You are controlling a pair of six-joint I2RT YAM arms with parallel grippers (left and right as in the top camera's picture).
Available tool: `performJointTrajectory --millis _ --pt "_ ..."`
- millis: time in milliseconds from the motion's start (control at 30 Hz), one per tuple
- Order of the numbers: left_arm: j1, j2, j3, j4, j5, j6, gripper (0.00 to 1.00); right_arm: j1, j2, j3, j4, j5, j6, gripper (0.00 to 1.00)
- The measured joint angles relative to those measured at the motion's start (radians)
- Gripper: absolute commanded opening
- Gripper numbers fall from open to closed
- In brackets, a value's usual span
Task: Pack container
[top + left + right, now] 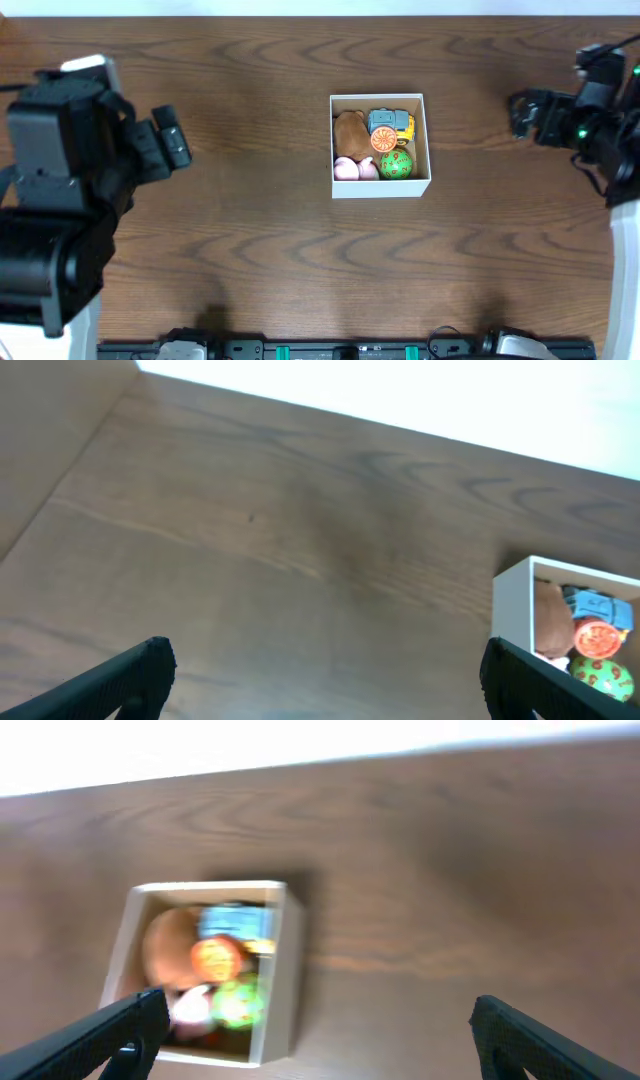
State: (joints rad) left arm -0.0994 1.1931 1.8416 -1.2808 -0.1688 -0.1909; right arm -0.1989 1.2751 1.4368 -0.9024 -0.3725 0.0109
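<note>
The container (pixel 380 187), a square white box, sits at the middle of the wooden table. Inside it lie a brown toy (pixel 349 128), a blue and yellow toy car (pixel 390 122), an orange disc (pixel 383 140), a green ball (pixel 396 163) and a pink toy (pixel 347 169). My left gripper (pixel 172 145) is open and empty, well to the left of the container, whose wall shows in the left wrist view (pixel 510 610). My right gripper (pixel 520 113) is open and empty, to the right of the container, which also shows in the right wrist view (pixel 280 980).
The dark wooden table (pixel 250 240) spreads around the container. A black rail with fittings (pixel 340 350) runs along the front edge. The table's far edge meets a white wall (pixel 420 390).
</note>
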Motion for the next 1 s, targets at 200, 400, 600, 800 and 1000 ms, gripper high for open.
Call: performJointTrajectory --millis 200,400,600,800,1000 --pt "0.004 -0.005 0.000 -0.010 0.000 0.000 0.98 0.124 -0.200 0.001 0.025 -0.069 -0.118 0.99" --pt "0.004 -0.004 0.000 -0.010 0.000 0.000 0.98 0.171 -0.343 0.001 0.069 -0.102 -0.156 0.99" --pt "0.004 -0.003 0.000 -0.010 0.000 0.000 0.98 0.171 -0.423 0.001 0.071 -0.180 -0.167 0.99" --pt "0.004 -0.003 0.000 -0.010 0.000 0.000 0.98 0.171 -0.448 0.002 0.001 -0.287 -0.174 0.99" --pt "0.004 -0.003 0.000 -0.010 0.000 0.000 0.98 0.171 -0.446 0.002 -0.020 -0.310 -0.187 0.99"
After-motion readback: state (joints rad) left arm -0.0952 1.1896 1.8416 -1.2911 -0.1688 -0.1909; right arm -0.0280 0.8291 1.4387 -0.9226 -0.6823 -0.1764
